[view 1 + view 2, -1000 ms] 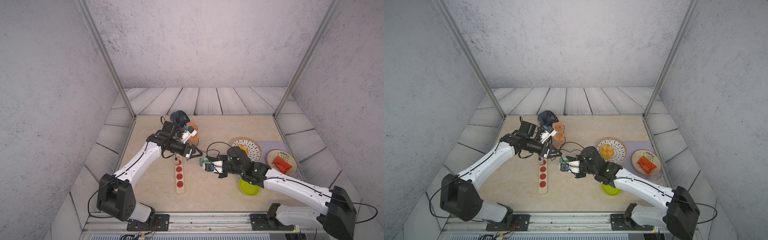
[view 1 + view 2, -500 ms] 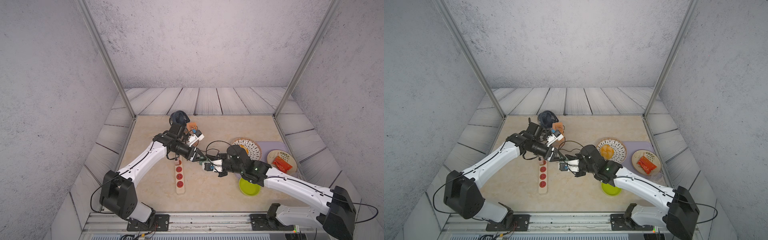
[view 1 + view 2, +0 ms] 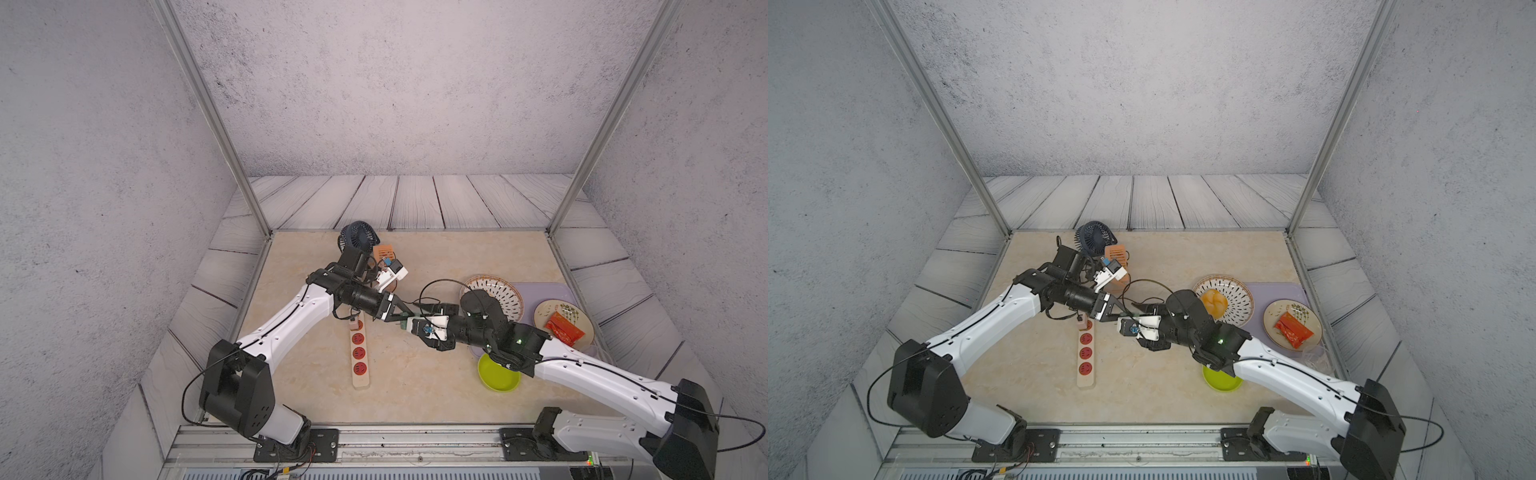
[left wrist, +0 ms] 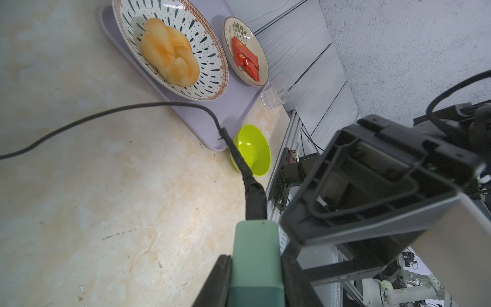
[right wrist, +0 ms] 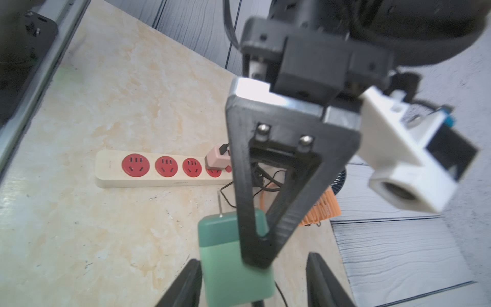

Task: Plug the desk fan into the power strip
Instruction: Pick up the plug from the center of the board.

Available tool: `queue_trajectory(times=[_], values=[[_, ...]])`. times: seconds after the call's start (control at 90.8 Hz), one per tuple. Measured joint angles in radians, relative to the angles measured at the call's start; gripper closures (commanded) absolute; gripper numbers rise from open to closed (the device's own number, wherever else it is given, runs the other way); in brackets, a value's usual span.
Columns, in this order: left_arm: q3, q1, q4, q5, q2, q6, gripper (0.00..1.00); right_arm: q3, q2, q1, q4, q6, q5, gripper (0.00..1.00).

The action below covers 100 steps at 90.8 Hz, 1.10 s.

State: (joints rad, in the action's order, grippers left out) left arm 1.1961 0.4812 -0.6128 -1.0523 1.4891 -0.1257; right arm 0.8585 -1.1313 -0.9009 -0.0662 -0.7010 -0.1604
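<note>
Power strip near left gripper

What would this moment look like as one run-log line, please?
phase: handover | left gripper: shut on green plug | right gripper: open around plug | power strip: three sockets free, pink plug in fourth

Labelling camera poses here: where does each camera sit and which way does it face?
Top views: above the arm bases, looking down over the table; left arm, right arm, power strip, desk fan show.
Left wrist: on the left arm, facing the bread plate and green bowl; left claw grips the green plug.
Right wrist: on the right arm, facing the power strip; open right claw shows.
Shared: both wrist views show the green plug.
</note>
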Motion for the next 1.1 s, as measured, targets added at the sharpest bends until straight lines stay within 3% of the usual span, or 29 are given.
queue_trajectory(times=[0.231,0.418,0.627,0.749,0.903,1.101], values=[[-0.117,-0.092,0.253,-0.030,-0.051,-0.274,0.98,-0.019,0.103,0.000,0.133,0.247,0.048,0.40],[-0.188,-0.174,0.466,0.016,-0.116,-0.528,1.00,-0.051,0.136,0.000,0.278,0.702,0.125,0.45],[-0.220,-0.177,0.716,0.061,-0.082,-0.851,1.00,-0.101,0.082,0.000,0.465,1.229,0.167,0.48],[-0.221,-0.176,0.835,0.090,-0.034,-1.009,1.00,-0.158,0.040,0.000,0.605,1.449,0.198,0.45],[-0.221,-0.160,0.907,0.125,-0.013,-1.107,1.00,-0.221,-0.022,0.000,0.761,1.674,0.245,0.45],[-0.220,-0.094,0.950,0.122,-0.033,-1.117,1.00,-0.251,-0.173,0.013,0.998,1.906,0.254,0.46]])
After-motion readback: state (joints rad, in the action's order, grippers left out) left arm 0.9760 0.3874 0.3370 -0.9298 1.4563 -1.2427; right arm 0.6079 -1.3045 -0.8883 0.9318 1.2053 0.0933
